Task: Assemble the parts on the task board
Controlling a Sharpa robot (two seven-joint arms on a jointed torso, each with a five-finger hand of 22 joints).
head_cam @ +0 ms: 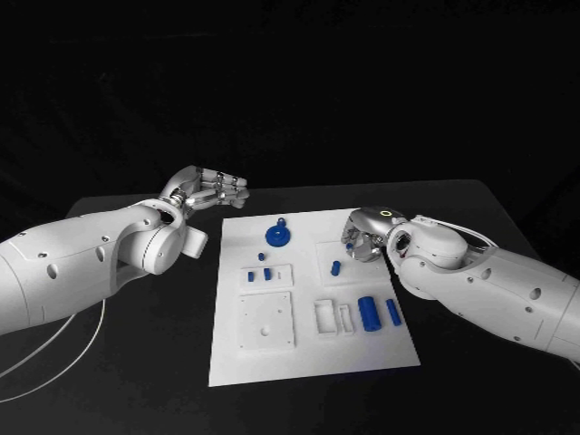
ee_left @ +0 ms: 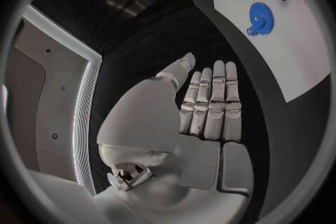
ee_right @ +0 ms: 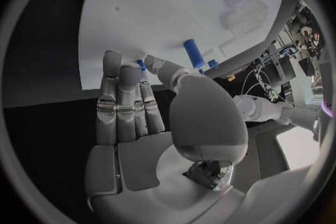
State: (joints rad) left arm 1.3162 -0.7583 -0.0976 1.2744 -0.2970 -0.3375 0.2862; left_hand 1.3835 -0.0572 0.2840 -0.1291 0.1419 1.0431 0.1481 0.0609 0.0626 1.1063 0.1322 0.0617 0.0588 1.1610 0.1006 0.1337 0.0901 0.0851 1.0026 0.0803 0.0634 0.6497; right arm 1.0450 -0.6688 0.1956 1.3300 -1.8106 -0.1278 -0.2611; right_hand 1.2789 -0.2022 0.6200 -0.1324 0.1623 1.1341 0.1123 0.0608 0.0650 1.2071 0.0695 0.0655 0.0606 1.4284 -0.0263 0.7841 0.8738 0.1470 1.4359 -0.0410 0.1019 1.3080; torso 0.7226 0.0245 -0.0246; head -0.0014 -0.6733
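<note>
Hovering with both hands empty beside the task board (head_cam: 310, 358).
Left hand (head_cam: 209, 192), fingers straight and slack, sits off the board's far left corner; right hand (head_cam: 363, 237), fingers nearly closed, sits at its right edge. Blue gear (head_cam: 278, 236) lies far-centre, blue cylinder (head_cam: 369, 314) near-right.

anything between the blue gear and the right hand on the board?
Nothing: in the head view the blue gear and the right hand are separated by bare white task board. The small blue peg lies nearer the robot, off that line.
</note>
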